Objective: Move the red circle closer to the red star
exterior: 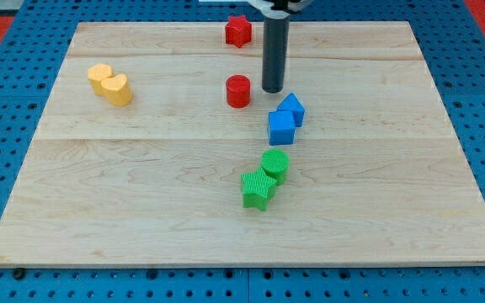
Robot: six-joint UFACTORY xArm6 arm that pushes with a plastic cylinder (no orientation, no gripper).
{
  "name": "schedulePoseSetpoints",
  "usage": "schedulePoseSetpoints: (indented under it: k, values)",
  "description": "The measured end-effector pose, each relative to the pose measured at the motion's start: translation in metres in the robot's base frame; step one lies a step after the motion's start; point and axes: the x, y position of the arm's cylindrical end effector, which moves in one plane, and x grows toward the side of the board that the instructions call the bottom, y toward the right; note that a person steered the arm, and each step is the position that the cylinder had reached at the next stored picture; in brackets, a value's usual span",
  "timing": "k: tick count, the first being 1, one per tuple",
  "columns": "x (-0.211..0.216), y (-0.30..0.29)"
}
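Pale wooden tabletop [141,185] on a blue pegboard base, seen from the view's bottom edge looking up. No gripper fitted here, so nothing to call wide, narrow or holding; only a dark rod, with my tip [273,90] resting on the wood.

Red circle [238,91] near the middle of the upper half, just to the view's left of my tip, apart from it by a narrow gap. Red star [238,30] straight above it toward the view's top, close to the tabletop's far edge.

Tip placed beside the circle rather than below it: probably not yet lined up for a push toward the star, which would call for contact on the circle's lower side.

Open wood between circle and star, nothing in the lane. Little room beyond the star before the edge, so a short push looks wiser.

Two blue blocks [285,119] touching each other, just below my tip toward the view's right; exact shapes hard to tell. Green circle [274,165] and green star [258,189] touching, lower down. Two yellow blocks [110,83] together, well apart at the view's left.
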Motion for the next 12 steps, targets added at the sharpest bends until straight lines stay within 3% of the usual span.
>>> schedulePoseSetpoints:
  k: [3,7,12]
  values:
    - [0.054,0.007]
    - [0.058,-0.05]
    - [-0.034,-0.05]
